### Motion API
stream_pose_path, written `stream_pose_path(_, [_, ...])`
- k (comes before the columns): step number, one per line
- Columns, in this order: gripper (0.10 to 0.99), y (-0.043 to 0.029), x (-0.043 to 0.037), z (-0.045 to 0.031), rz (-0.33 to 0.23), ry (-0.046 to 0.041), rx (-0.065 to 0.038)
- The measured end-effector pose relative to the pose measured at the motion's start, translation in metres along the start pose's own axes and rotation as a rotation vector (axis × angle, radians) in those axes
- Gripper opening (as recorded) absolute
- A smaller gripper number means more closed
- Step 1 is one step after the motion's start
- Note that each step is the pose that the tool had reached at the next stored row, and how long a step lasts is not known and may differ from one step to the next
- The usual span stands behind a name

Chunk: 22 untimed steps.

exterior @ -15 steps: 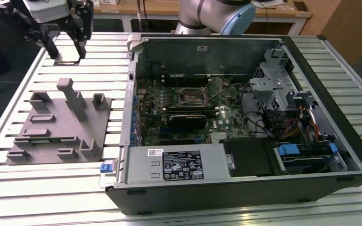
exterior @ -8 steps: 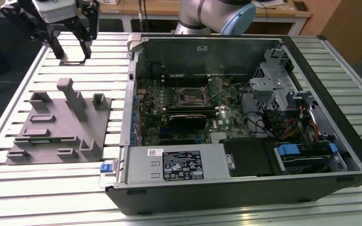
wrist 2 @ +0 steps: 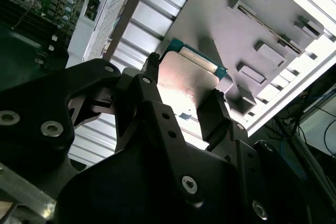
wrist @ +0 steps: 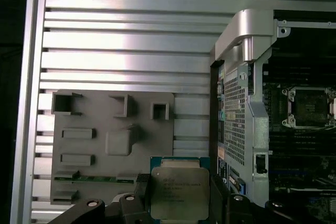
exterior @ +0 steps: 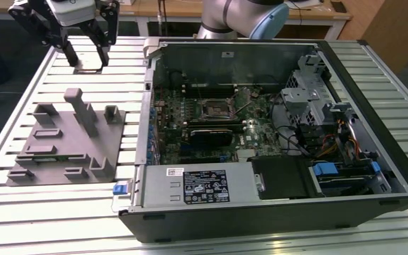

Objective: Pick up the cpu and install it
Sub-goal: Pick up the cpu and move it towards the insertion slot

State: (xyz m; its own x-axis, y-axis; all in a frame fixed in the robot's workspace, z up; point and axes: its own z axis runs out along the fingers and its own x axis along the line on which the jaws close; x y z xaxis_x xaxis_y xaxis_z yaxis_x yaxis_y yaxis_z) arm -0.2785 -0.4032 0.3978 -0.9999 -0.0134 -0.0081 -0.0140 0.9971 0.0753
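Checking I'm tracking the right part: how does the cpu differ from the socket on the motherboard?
The cpu has a pale silvery metal top; the socket is dark inside a metal frame. The cpu is held in the gripper's jaws over the slatted table, near the grey tray; the socket sits fixed inside the open computer case. Both are square.

The cpu [wrist: 179, 192] had a shiny, smooth metal top. The tray [wrist: 94, 115] looked like dull grey plastic. The table [wrist: 126, 40] was made of bright, smooth metal slats.
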Motion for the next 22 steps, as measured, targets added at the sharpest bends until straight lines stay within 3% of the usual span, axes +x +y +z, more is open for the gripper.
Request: stream_pose_path(22, [0.545, -0.0004, -0.0278, 0.0002, -0.001, 0.0005, 0.000])
